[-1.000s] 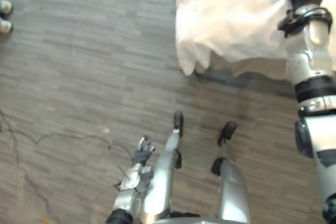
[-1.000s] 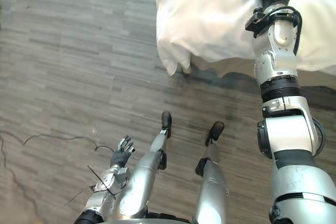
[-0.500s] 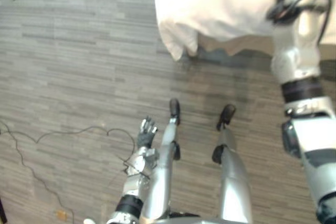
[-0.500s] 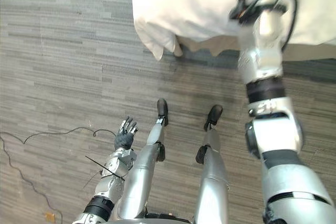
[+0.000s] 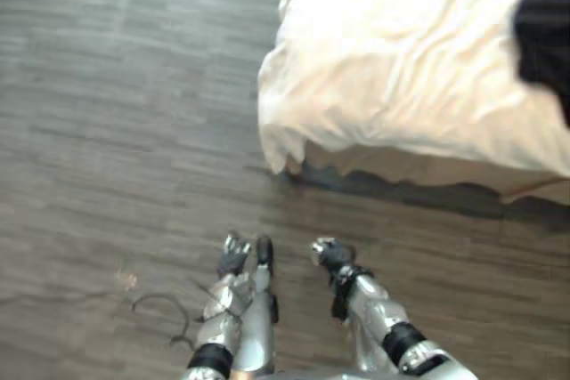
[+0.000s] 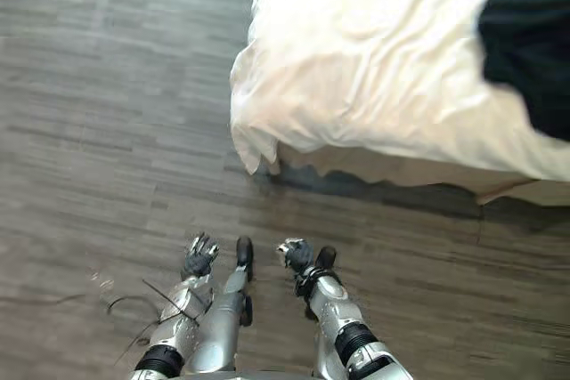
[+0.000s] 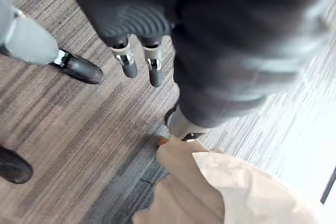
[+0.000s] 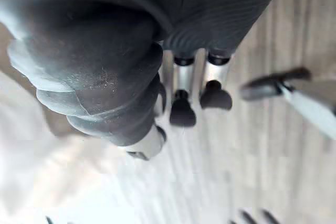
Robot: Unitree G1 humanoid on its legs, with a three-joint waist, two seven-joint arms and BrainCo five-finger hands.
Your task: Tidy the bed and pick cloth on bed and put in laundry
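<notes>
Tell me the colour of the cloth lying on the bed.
The cloth is black; right eye view shows it best.

No legible text or labels

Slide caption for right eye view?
Open left hand and right hand low over the wood floor; dark cloth lies on the bed's white cover.

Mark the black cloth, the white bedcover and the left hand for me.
black cloth (image 6: 533, 42), right eye view, middle of the dark patch on the bed.
white bedcover (image 6: 374, 68), right eye view, its rumpled top.
left hand (image 6: 198, 258), right eye view, its dark middle.
</notes>
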